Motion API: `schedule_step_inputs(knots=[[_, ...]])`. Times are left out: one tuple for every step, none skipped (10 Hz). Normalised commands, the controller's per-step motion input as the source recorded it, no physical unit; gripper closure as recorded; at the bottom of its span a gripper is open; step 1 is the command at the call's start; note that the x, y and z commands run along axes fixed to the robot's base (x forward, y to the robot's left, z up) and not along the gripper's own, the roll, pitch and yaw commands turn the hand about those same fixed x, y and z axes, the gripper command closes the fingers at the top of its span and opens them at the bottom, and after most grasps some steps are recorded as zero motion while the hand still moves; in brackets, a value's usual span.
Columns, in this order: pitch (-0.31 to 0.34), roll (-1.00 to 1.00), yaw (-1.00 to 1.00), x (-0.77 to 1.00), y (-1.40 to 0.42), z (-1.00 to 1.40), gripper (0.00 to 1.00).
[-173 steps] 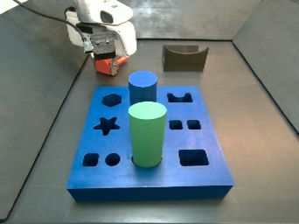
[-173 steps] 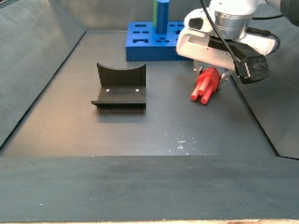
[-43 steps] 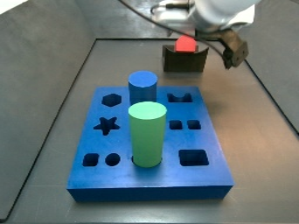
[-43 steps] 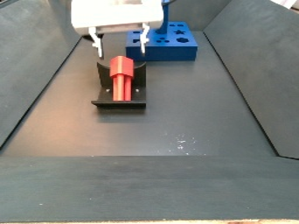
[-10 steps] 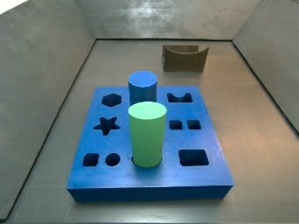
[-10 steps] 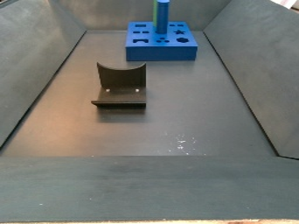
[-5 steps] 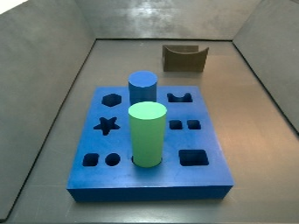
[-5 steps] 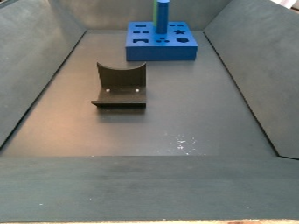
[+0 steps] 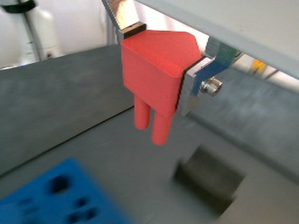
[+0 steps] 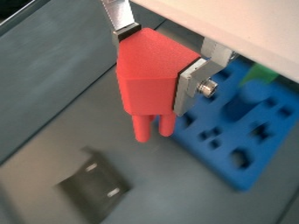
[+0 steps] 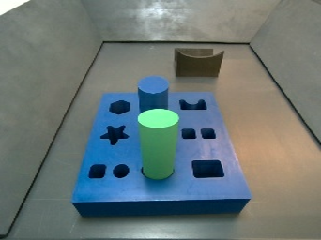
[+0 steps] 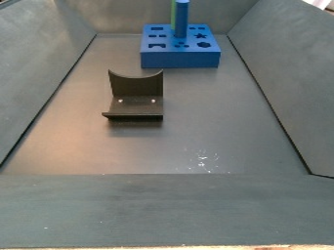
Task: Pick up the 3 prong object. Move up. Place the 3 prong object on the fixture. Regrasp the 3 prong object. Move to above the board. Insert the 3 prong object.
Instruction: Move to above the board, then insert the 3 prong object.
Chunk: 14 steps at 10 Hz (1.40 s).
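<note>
Between the two silver fingers (image 9: 205, 77) of the gripper (image 9: 163, 54) sits the 3 prong object (image 9: 160, 72), a red-orange block clamped at its flanks with its prongs hanging downward; both wrist views show the plates pressed against it. High above the floor, the gripper is out of frame in both side views. Below it in a wrist view lies the fixture (image 10: 93, 189), dark and notched, apart from the held piece; the same block shows in another wrist view (image 9: 212, 176), blurred. Off to one side beneath the gripper is the board (image 10: 249, 131), blue with cut-out holes. In a side view the board (image 11: 201, 159) carries a green cylinder (image 11: 157, 143) and a blue cylinder (image 11: 153, 94), both upright, with the fixture (image 11: 198, 62) standing clear beyond it. How far the held piece hangs above the fixture is hard to judge.
</note>
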Motion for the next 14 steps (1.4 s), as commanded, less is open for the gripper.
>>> schedule_step_inputs(knots=[[-0.233, -0.86, -0.07, -0.76, -1.00, 0.03, 1.00], [-0.194, -0.56, -0.04, -0.68, -0.82, 0.03, 1.00], [-0.168, -0.44, -0.03, -0.54, -0.62, 0.02, 1.00], [-0.103, -0.27, -0.02, -0.28, -0.29, 0.01, 1.00], [-0.049, -0.20, -0.02, -0.16, -0.17, 0.00, 1.00], [0.000, 0.00, 0.00, 0.00, 0.00, -0.03, 1.00], [-0.007, 0.00, 0.00, -0.02, 0.00, -0.17, 1.00], [-0.023, 0.00, 0.00, -0.03, 0.01, -0.26, 1.00], [-0.040, 0.00, 0.00, -0.02, 0.03, -0.30, 1.00], [-0.041, 0.00, 0.00, -0.01, 0.02, -0.31, 1.00], [-0.030, 0.00, 0.00, 0.00, 0.02, -0.33, 1.00], [-0.023, 0.00, 0.00, 0.00, 0.01, -0.35, 1.00], [-0.011, 0.00, 0.00, 0.00, 0.01, -0.38, 1.00], [-0.010, 0.00, 0.00, 0.00, 0.00, -0.38, 1.00]])
